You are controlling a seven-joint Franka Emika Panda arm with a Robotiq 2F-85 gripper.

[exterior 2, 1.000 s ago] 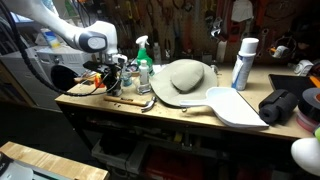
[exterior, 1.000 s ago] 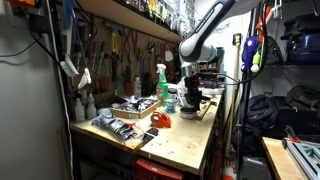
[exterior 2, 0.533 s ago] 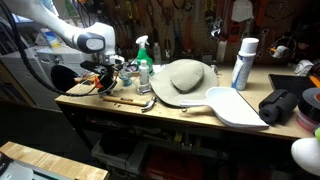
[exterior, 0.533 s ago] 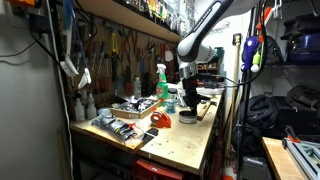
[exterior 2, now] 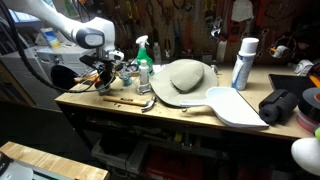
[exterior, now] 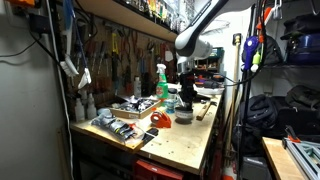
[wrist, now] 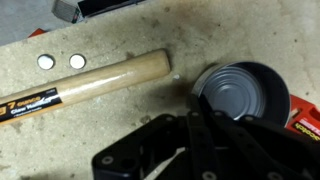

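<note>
Partly, tool hides can; hammer handle cut off.

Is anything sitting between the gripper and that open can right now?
Nothing visible. In the wrist view the gripper is right at the rim of the can; the hammer handle lies beside them, not between.

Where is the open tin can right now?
In the wrist view the tin can is just above the workbench right of centre, held by its rim in the pincer, with the end of the wooden hammer handle close on its left.
</note>
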